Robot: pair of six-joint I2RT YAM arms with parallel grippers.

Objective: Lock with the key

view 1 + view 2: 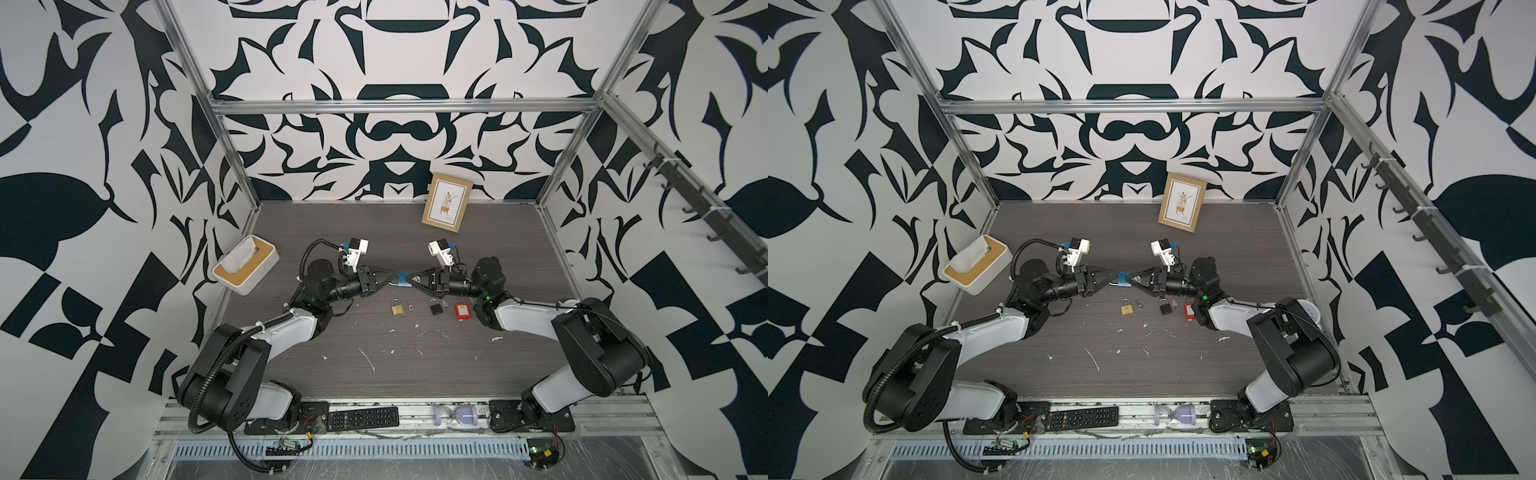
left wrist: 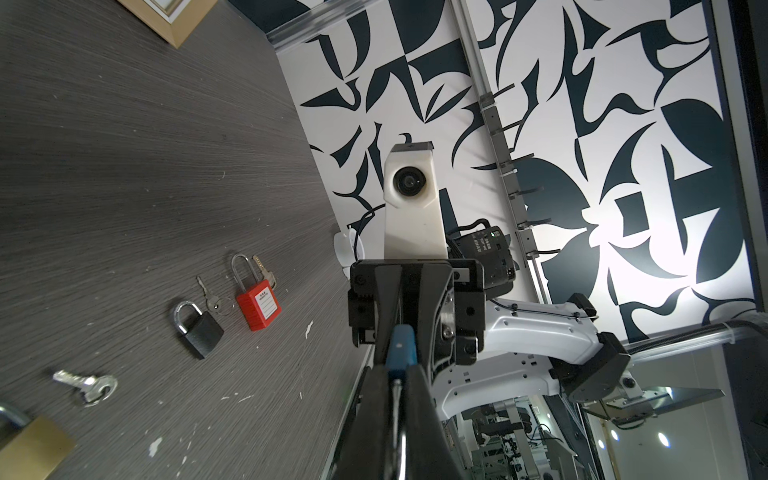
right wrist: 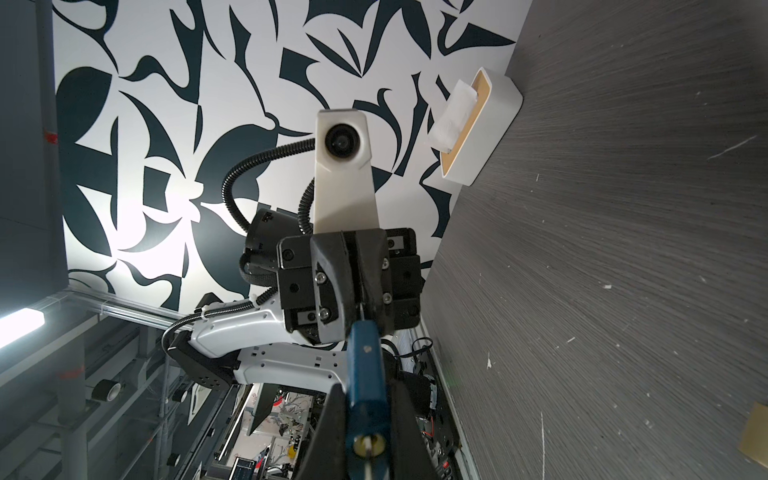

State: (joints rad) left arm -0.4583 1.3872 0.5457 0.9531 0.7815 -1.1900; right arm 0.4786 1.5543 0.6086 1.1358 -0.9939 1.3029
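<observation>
Blue padlock (image 1: 403,278) above grey table (image 1: 374,232)

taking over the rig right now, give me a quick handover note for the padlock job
Left gripper: shut on the silver shackle of the blue padlock, which is held above the grey wood-grain table.
Right gripper: jaws close around the padlock's keyhole end, and a key appears to sit there. A firm grip is unclear.
Done: padlock lifted, key apparently inserted.
Left: turn the key and confirm it is locked.
The brass padlock, black padlock and red padlock lie on the table.
</observation>
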